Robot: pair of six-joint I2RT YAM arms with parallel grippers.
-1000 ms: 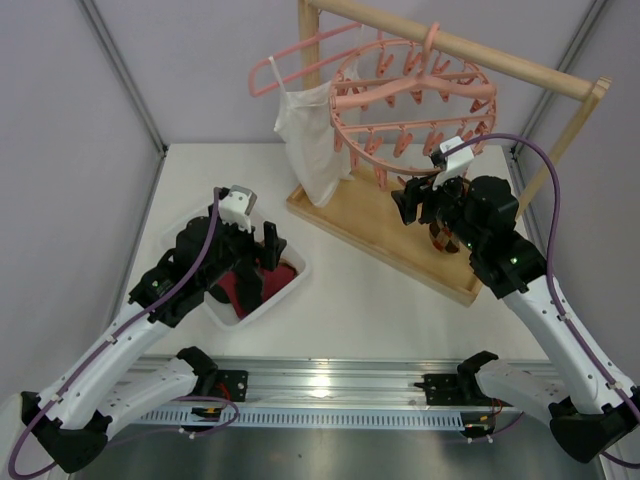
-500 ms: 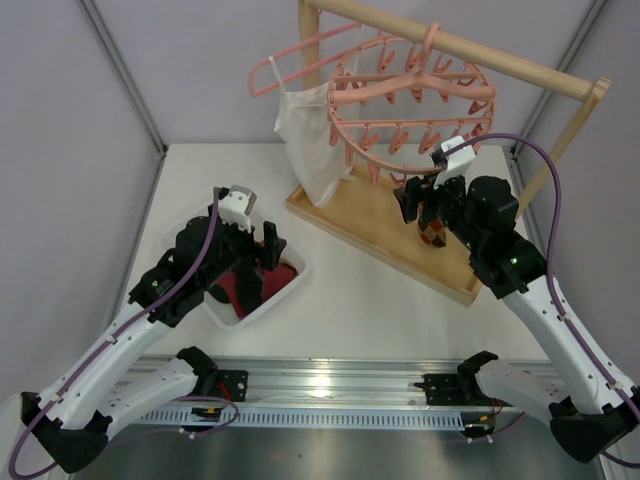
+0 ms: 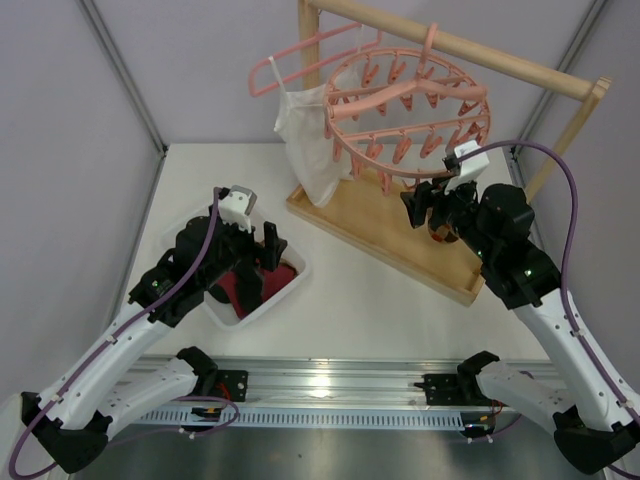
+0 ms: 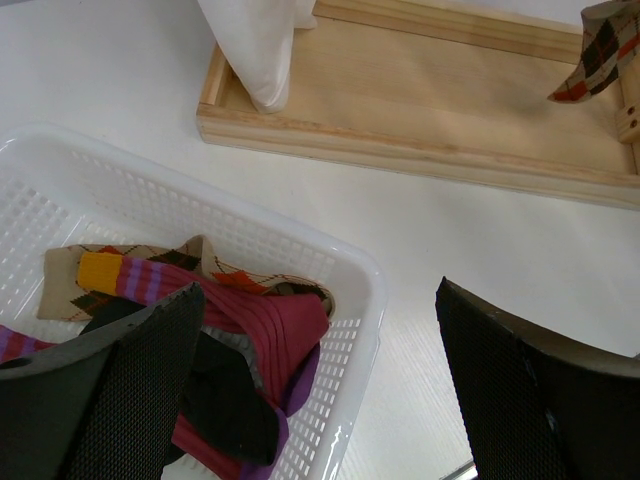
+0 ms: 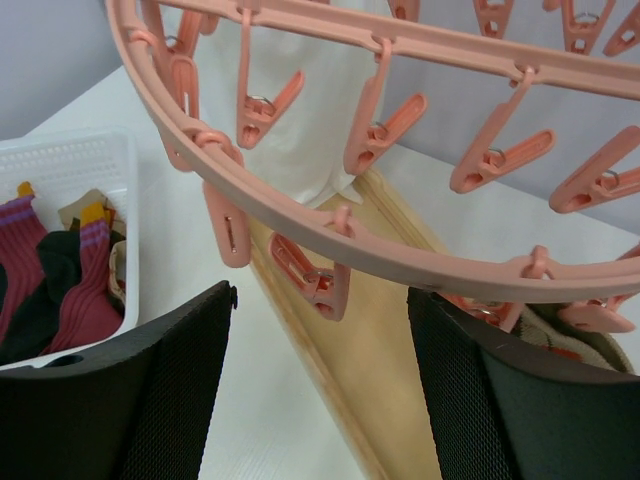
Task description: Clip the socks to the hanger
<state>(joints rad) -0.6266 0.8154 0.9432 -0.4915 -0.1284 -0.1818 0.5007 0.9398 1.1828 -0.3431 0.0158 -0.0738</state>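
A white table (image 3: pixel 370 300) stands inside pale grey walls (image 3: pixel 200 70) with metal corner posts (image 3: pixel 122 75). A wooden rack (image 3: pixel 480 50) rises from a wooden tray (image 3: pixel 380 225) at the back right

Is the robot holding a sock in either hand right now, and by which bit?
Nothing is held. Both jaws stand open and empty: left above the socks in the basket, right near the hanger.

White basket (image 4: pixel 150 200) sits near wooden rack base (image 4: pixel 430 100)
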